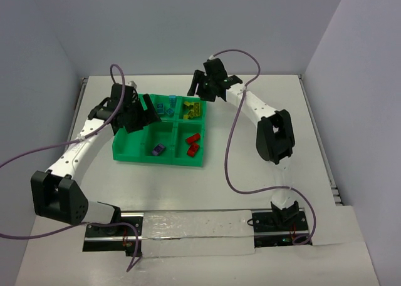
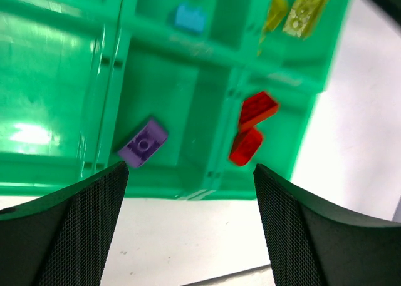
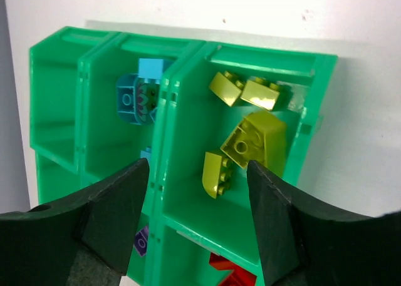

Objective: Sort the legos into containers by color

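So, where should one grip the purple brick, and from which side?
Probably from straight above, pinching the purple brick across its narrow width, on the two long sides. It lies flat and slanted beside a low divider wall, which would block a sideways approach.

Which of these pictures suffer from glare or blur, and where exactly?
Left wrist view: white glare on the left floor of the bright green plastic tray, and the yellow-green studded bricks at the top edge are smeared. Right wrist view: those bricks look sharp. Top external view: even light, soft shadows, bricks tiny.
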Robot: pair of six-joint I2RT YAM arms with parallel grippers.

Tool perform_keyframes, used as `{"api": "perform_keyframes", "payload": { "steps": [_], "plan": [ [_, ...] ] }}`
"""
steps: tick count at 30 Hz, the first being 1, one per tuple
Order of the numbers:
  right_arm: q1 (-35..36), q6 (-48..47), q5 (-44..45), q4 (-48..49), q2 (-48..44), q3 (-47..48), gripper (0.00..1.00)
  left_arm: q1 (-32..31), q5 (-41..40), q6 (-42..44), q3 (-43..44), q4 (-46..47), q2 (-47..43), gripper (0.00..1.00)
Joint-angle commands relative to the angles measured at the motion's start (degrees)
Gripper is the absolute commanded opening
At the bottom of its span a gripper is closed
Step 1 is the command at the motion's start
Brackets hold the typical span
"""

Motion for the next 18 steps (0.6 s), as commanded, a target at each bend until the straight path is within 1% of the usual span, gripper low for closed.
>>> {"api": "perform_keyframes", "payload": {
  "steps": [1, 4, 5, 7, 9, 10, 12, 13, 14, 15, 18],
  "plan": [
    [0.70, -2.14, 2.78, -1.01, -4.40, 3.30, 0.72, -0.36, -3.30, 0.52, 8.54, -2.46, -2.76, 0.89],
    [0.43, -4.31, 6.41, -1.00, -9.91, 0.90, 0.72, -0.44, -3.40, 1.39, 12.64, -3.39, -2.62, 0.89],
    [0.35, -4.57, 8.20, -0.74, -11.77, -2.25, 0.73, -0.36, -2.87, 1.30, 13.51, -3.30, -2.70, 0.89],
    [0.10, -5.13, 11.60, 0.41, -18.69, -6.77, 0.76, -0.36, -0.79, 0.98, 14.96, -2.66, -3.11, 0.89],
    [-0.88, -5.01, 14.22, 2.46, -27.45, -15.99, 0.81, -0.36, 0.64, 0.40, 15.44, -1.14, -3.68, 0.89],
    [-1.49, -4.99, 15.09, 2.80, -30.22, -18.96, 0.83, -0.36, 0.81, 0.22, 15.51, -0.73, -3.77, 0.89],
    [-3.27, -4.52, 16.10, 3.23, -39.60, -29.62, 0.84, -0.36, 1.54, -0.48, 14.93, 0.38, -4.09, 0.89],
    [-3.89, -4.37, 16.31, 3.15, -40.77, -33.00, 0.84, -0.36, 1.91, -0.54, 14.82, 0.56, -4.16, 0.88],
    [-4.51, -4.20, 16.48, 3.07, -44.13, -36.12, 0.84, -0.36, 2.19, -0.65, 14.27, 1.16, -4.36, 0.88],
    [-5.24, -3.91, 17.15, 2.65, -49.36, -41.16, 0.84, -0.36, 2.78, -0.93, 13.56, 1.90, -4.79, 0.88],
    [-6.17, -3.14, 20.15, 0.04, -58.48, -50.61, 0.84, -0.34, 3.00, -2.00, 12.43, 3.13, -5.42, 0.88]
  ]
}}
